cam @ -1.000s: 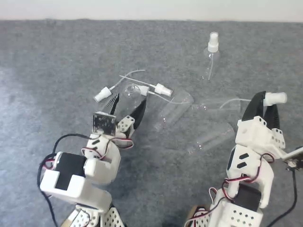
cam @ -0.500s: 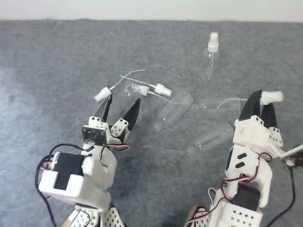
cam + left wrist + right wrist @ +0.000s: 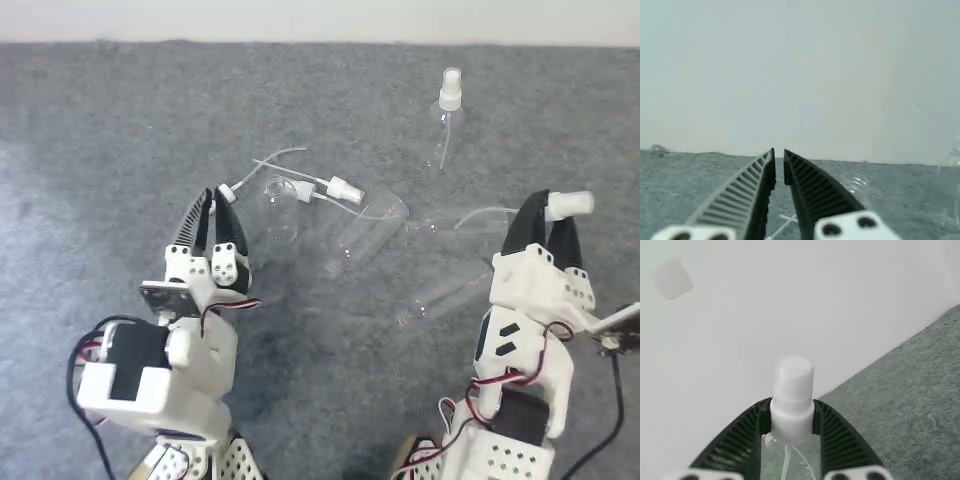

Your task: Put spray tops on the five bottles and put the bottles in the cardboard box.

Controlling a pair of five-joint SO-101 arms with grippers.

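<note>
My right gripper (image 3: 552, 210) is raised at the right of the grey mat, shut on a white spray top (image 3: 572, 204) whose thin tube hangs below; the wrist view has that spray top (image 3: 792, 385) clamped between the jaws. My left gripper (image 3: 213, 196) is held above the mat at the left, shut, with nothing between its ribbed fingers (image 3: 747, 195). A loose spray top (image 3: 228, 191) peeks out at its tips, lower down. Another spray top (image 3: 344, 188) lies near a clear uncapped bottle (image 3: 279, 204). One capped bottle (image 3: 446, 122) stands at the back.
Clear bottles lie on the mat between the arms: one (image 3: 366, 234) in the middle, one (image 3: 446, 290) nearer my right arm. A pale wall edges the mat at the back. Open mat stretches to the far left.
My left gripper swung left and rose over the loose spray top, and its fingers went from wide open to shut. The right arm barely shifted, still holding its spray top.
</note>
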